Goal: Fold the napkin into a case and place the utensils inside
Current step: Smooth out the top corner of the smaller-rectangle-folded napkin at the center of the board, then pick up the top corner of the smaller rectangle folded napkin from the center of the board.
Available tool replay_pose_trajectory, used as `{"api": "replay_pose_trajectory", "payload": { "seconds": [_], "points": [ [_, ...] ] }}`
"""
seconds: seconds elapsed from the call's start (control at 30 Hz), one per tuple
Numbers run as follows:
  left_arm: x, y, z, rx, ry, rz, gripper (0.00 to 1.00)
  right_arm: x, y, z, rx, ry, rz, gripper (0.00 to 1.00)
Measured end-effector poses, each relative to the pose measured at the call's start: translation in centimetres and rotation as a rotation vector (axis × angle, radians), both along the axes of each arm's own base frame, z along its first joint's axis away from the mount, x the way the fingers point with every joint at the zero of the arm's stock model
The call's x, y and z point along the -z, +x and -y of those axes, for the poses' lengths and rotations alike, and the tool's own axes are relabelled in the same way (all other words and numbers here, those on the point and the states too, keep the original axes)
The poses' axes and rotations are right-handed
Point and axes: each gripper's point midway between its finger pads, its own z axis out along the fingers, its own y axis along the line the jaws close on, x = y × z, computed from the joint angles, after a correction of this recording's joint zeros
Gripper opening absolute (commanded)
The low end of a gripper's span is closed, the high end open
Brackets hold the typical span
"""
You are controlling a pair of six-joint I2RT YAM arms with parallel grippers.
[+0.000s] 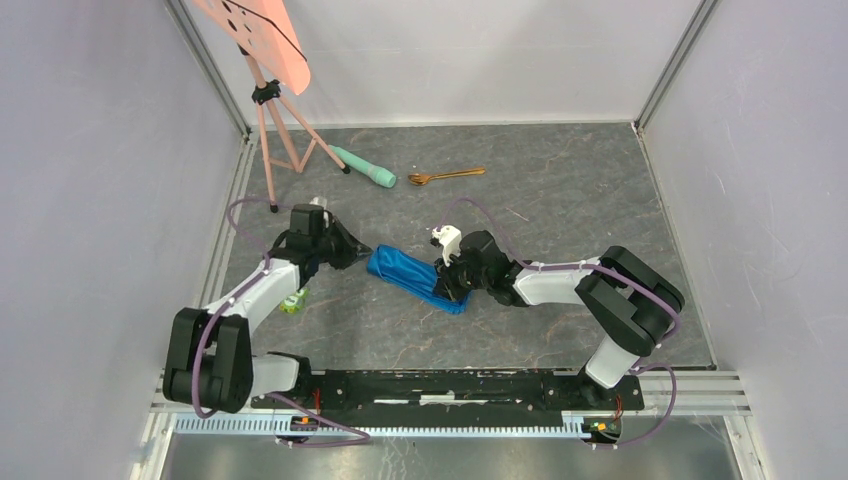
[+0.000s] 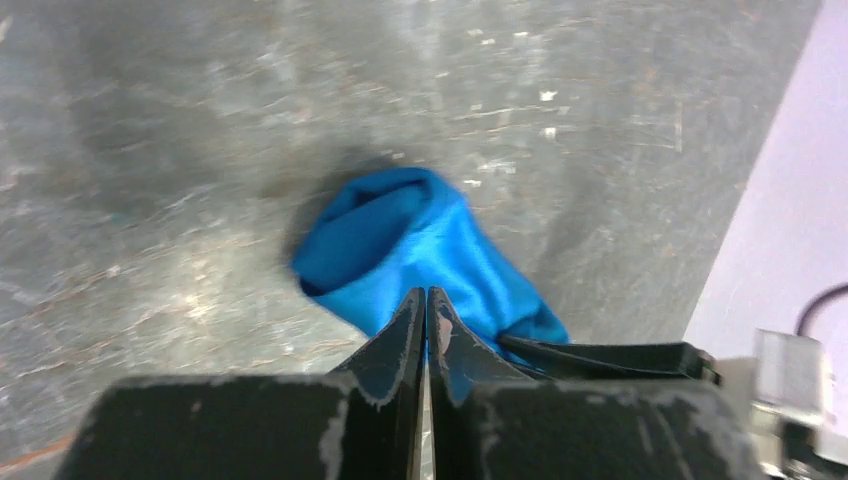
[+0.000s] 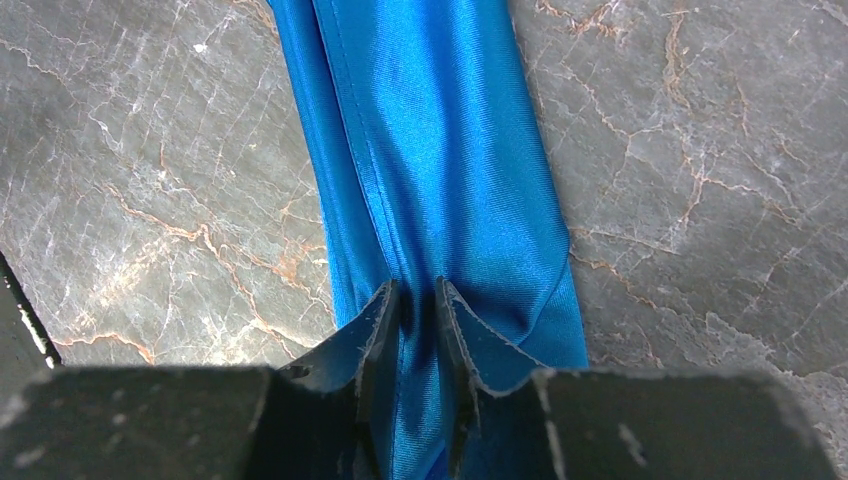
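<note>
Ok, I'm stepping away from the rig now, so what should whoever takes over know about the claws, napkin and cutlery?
Left claw: shut, tips at one end of the napkin; unclear whether it pinches cloth.
Right claw: closed on a ridge of the napkin at its other end.
Napkin: folded into a narrow strip.
Spoon: on the table, far side, outside the napkin; a fork lies against the spoon.
Left to do: finish folding, put the spoon and fork inside.
</note>
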Motion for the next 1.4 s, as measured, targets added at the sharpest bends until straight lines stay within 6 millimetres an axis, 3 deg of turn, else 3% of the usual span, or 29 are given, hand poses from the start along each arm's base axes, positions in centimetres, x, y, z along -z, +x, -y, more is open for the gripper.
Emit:
{"api": "replay_pose_trajectory", "payload": {
  "seconds": [0.1, 0.23, 0.53, 0.63, 0.83, 1.0, 1.2, 1.3, 1.4],
  "points": [
    [2.6, -0.8, -1.0, -0.045, -0.017, -0.070, 0.05, 0.0, 0.0, 0.0, 0.000, 0.001, 0.000, 0.25],
    [4.7, -0.7, -0.2, -0.037, -0.069, -0.110, 0.05, 0.0, 0.0, 0.0, 0.000, 0.001, -0.001, 0.24],
    [6.7, 0.3, 0.6, -0.038, -0.119, -0.120, 0.05, 0.0, 0.0, 0.0, -0.001, 0.001, -0.002, 0.26],
    [6.9, 0.5, 0.6, -0.040, -0.116, -0.123, 0.04, 0.0, -0.1, 0.0, -0.004, -0.001, -0.001, 0.30],
    [7.0, 0.6, 0.4, -0.051, -0.102, -0.139, 0.04, -0.6, 0.2, -0.3, -0.061, -0.030, 0.032, 0.53],
    [7.0, 0.6, 0.4, -0.053, -0.097, -0.151, 0.04, -2.9, 1.3, -2.2, -0.162, -0.046, 0.163, 0.69],
    [7.1, 0.7, 0.4, -0.054, -0.094, -0.171, 0.03, -6.8, 1.5, -6.8, -0.268, -0.062, 0.365, 0.76],
    [7.1, 0.7, 0.4, -0.053, -0.093, -0.176, 0.04, -6.3, 1.1, -7.9, -0.292, -0.100, 0.403, 0.77],
    [7.1, 0.8, 0.4, -0.053, -0.093, -0.178, 0.03, -4.3, 0.8, -8.0, -0.298, -0.169, 0.410, 0.77]
  ]
}}
